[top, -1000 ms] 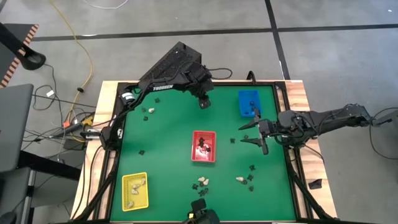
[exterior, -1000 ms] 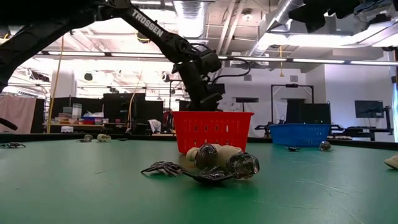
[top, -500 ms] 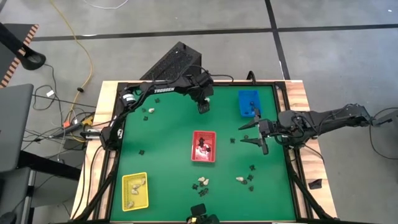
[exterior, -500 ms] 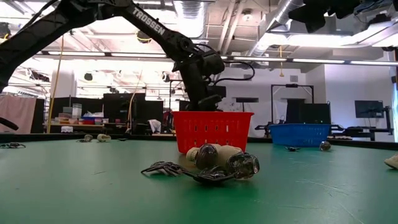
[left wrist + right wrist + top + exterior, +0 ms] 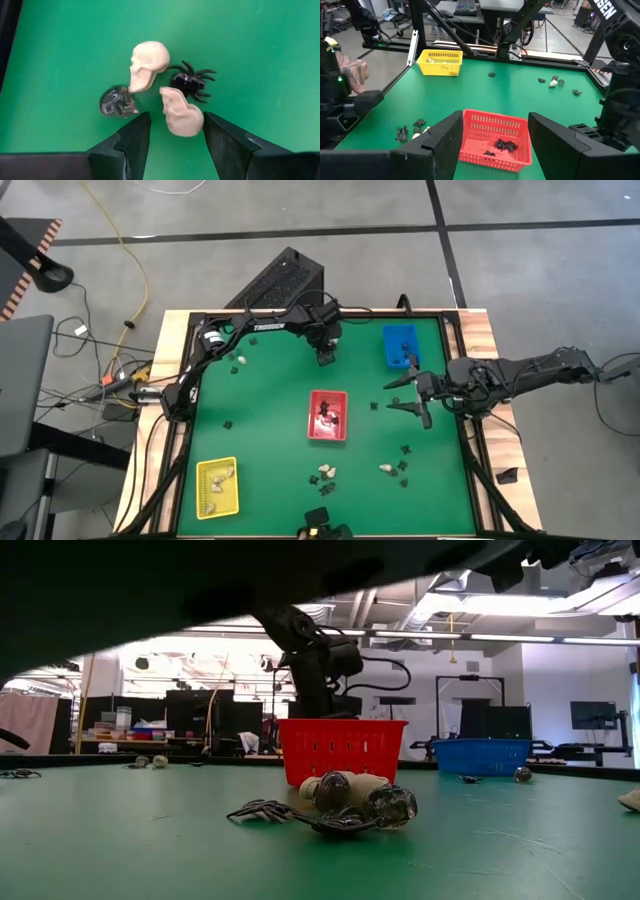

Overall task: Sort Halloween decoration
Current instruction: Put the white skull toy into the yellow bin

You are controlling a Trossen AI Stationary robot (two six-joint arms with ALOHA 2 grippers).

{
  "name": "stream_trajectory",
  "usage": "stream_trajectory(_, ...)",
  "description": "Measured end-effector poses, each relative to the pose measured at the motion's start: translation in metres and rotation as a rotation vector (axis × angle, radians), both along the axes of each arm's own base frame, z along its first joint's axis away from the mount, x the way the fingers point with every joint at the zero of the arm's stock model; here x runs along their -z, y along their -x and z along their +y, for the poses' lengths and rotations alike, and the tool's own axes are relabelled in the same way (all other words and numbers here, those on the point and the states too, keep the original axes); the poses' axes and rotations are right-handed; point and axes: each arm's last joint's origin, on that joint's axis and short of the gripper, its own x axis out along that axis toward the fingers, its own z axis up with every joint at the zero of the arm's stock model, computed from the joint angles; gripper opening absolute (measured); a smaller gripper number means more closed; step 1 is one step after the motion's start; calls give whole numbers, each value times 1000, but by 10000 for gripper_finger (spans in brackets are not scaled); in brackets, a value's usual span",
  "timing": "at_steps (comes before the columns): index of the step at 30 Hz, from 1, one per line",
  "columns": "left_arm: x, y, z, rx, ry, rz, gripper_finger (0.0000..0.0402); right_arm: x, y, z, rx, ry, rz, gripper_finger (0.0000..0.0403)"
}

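Note:
My left gripper (image 5: 324, 357) hangs low over the far middle of the green mat, pointing steeply down and open. In the left wrist view its fingers (image 5: 134, 136) stand on either side of a cream skull (image 5: 182, 116); whether they touch it does not show. Just beyond lie a second cream skull (image 5: 147, 64), a black spider (image 5: 190, 82) and a dark glassy skull (image 5: 116, 101). My right gripper (image 5: 412, 394) waits open above the mat's right side, holding nothing. In the low view the red tray (image 5: 342, 750) hides the left fingertips.
A red tray (image 5: 328, 416) with black spiders (image 5: 504, 145) sits mid-mat, a yellow tray (image 5: 217, 486) with cream pieces at the near left, a blue tray (image 5: 400, 345) at the far right. Loose pieces lie near the front (image 5: 323, 474), at the right (image 5: 404, 448) and far left (image 5: 240, 360).
My left gripper has sunk toward the small cluster of pieces at the far middle of the mat and has tipped more steeply downward, staying open. The arm behind it has dropped too. Apart from a slight shift of a cream piece at the far left, the pieces have not moved.

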Motion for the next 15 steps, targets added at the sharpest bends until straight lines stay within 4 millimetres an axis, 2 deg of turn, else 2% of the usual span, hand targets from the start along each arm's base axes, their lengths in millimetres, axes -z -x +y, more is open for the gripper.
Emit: stream_trajectory(15, -2, -6, 7, -48, -19, -93, 173, 0, 0, 0, 0, 0, 3, 255)
